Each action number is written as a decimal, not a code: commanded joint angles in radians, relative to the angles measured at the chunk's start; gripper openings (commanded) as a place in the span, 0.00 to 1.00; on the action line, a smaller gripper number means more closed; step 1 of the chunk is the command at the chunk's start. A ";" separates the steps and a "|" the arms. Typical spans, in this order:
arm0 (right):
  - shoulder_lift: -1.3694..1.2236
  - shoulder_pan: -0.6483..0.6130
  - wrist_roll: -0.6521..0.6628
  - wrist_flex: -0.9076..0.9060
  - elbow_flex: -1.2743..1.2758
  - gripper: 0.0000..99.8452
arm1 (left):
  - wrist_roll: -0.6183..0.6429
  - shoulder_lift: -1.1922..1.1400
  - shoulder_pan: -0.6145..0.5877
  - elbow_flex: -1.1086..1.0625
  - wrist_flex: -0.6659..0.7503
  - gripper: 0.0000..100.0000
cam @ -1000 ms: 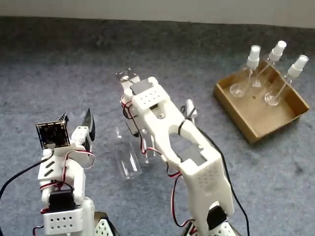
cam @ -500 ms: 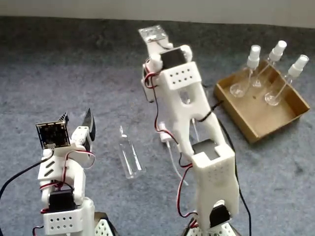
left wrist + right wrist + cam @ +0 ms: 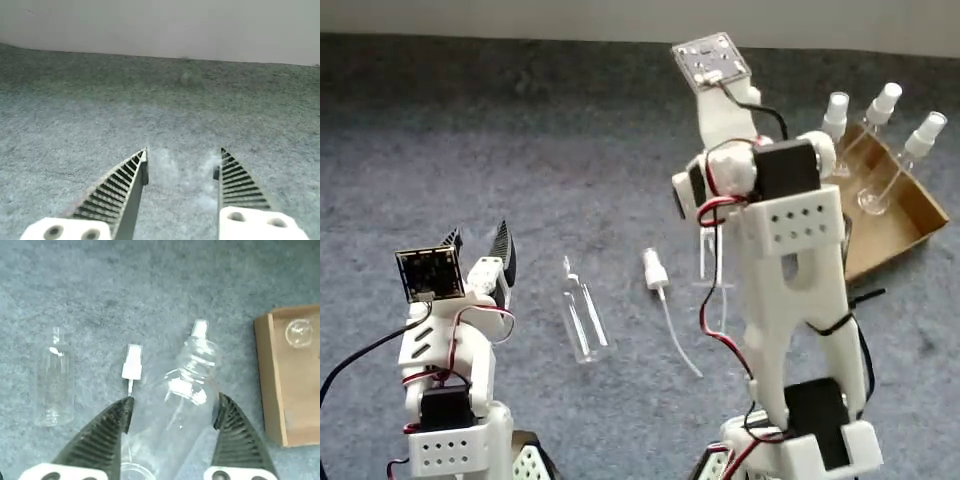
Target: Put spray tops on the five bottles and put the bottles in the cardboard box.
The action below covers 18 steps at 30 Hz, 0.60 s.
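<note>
Bottle (image 3: pixel 192 380) without its spray top is clamped in my right gripper (image 3: pixel 175 401), near the cardboard box (image 3: pixel 270 380); I'd lift it clear of the near wall before lowering it gently inside.

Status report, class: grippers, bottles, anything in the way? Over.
Left gripper open, empty. Right gripper shut on uncapped bottle. Loose spray tops, bare bottle on carpet.
</note>
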<state>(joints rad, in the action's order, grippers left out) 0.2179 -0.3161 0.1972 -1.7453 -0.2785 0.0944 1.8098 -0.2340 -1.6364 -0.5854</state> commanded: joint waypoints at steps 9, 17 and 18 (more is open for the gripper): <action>0.397 0.166 0.281 0.367 0.743 0.12 | -0.009 0.002 0.024 0.030 0.003 0.19; 0.447 0.268 0.448 0.728 1.167 0.12 | -0.009 0.002 0.065 0.030 0.000 0.19; 0.435 0.280 0.482 0.762 1.198 0.12 | -0.009 0.002 0.065 0.030 0.000 0.19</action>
<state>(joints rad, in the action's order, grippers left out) 0.6322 -0.0829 0.5961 -1.0994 0.8539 0.0944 1.8098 -0.1880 -1.6364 -0.5854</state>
